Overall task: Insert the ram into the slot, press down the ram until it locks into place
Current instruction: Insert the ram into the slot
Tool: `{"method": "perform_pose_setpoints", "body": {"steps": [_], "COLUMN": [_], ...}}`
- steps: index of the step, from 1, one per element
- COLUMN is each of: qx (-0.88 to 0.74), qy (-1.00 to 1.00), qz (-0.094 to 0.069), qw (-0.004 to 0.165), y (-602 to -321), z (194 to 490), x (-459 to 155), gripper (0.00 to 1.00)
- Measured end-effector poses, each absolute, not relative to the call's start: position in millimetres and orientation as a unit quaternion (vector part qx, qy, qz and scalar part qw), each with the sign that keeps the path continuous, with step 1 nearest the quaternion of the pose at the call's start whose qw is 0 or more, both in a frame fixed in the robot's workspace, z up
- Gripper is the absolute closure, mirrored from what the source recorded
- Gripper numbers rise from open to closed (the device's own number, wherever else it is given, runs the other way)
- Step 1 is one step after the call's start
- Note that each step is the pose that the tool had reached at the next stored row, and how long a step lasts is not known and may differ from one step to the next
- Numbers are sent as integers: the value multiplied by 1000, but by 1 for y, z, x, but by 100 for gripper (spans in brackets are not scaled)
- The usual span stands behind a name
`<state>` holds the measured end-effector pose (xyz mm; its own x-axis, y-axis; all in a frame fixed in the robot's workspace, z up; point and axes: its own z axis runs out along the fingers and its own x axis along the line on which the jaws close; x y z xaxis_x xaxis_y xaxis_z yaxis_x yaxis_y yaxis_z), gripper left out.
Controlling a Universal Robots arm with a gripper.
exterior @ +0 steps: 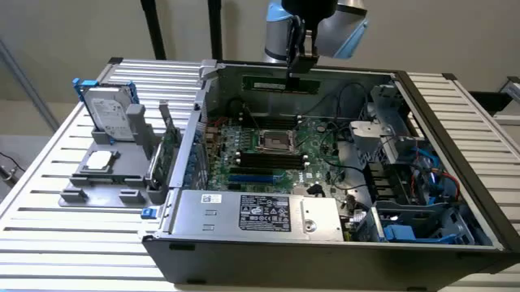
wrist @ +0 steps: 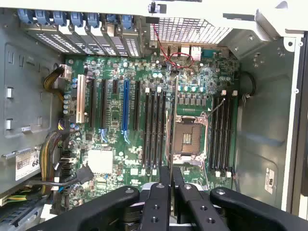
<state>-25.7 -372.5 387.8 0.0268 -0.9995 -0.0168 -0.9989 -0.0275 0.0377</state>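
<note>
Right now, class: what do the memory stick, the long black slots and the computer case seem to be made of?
The memory stick: green circuit board, with a pale label. The slots: likely moulded plastic, black with pale end clips. The case: apparently sheet metal, dull grey, folded edges.

hard drive [exterior: 111, 112] standing on grey stand [exterior: 101, 182], just beside open computer case [exterior: 325, 261].

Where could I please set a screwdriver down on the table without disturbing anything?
The slatted table is bare between the grey fixture and its near edge, and along the strip at the exterior view's right of the computer case. Inside the case it is crowded, and the end effector holds the ram above it.
</note>
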Motion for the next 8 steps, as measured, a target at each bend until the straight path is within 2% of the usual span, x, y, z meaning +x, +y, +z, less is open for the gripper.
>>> {"method": "perform_pose_setpoints", "body": {"steps": [8], "qx": [716], "qy": [-697], "qz": [-19], "qw": [8], "y": [-372], "z": [388], "x": [-26], "gripper": [87]}}
